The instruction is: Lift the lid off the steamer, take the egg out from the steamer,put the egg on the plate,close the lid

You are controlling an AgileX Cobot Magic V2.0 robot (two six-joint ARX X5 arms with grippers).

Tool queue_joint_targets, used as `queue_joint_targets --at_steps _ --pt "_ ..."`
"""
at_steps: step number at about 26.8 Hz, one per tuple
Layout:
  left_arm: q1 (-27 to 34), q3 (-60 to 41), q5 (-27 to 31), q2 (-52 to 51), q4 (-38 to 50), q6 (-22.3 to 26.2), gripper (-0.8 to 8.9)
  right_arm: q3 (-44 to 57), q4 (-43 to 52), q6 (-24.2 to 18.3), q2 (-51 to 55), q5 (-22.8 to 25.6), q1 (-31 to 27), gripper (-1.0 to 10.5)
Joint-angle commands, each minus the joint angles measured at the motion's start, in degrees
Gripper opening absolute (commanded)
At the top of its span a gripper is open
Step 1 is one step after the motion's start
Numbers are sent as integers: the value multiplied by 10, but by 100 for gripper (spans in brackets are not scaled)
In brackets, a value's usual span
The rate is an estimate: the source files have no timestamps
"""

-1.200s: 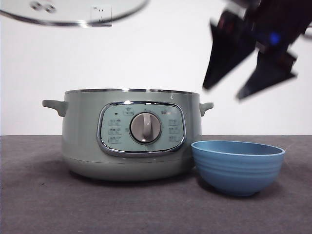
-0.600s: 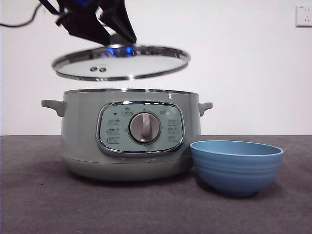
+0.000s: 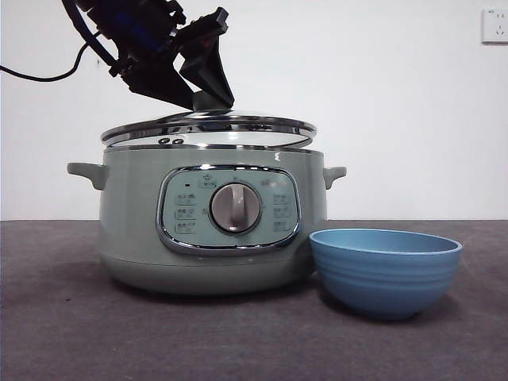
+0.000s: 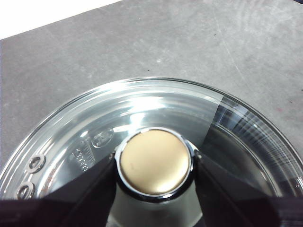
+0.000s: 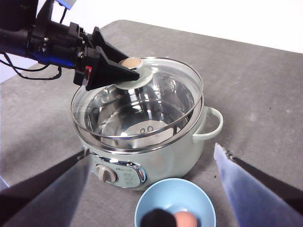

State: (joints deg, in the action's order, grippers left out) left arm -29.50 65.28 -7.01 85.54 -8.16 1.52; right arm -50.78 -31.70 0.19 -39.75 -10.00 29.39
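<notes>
Glass lid (image 3: 208, 129) knob pinched between left gripper (image 4: 154, 163) jaws, just above steamer (image 3: 208, 218)

Sage green, blue and chrome on a grey worktop

The steamer (image 3: 135, 230) is a soft sage green with a chrome-framed panel (image 3: 229, 209) and a silvery-grey dial (image 3: 236, 208), and its inside (image 5: 128, 113) is shiny steel. The lid (image 3: 209, 129) is clear glass with a bright steel rim; its knob (image 4: 154, 161) looks pale gold-tan from above inside a chrome ring. The plate (image 3: 386, 272) is matte blue with faint horizontal ridges, and there's a pinkish-tan egg (image 5: 185, 219) in it. The left pincer (image 3: 208, 101) is black, with a bit of blue on the arm behind it. The worktop (image 3: 63, 333) is dark speckled grey, and the wall (image 3: 381, 95) is plain white.
</notes>
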Motion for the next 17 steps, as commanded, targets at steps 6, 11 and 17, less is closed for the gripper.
queue_joint_targets --at_steps 6,11,17 --pt "-12 6 -1 -2 17 2 -8 -1 3 4 0 1 2 442" --pt "-21 6 11 -2 16 2 -8 -1 3 4 0 1 2 442" --pt "-23 6 11 -2 5 2 -8 -1 -2 4 0 0 2 442"
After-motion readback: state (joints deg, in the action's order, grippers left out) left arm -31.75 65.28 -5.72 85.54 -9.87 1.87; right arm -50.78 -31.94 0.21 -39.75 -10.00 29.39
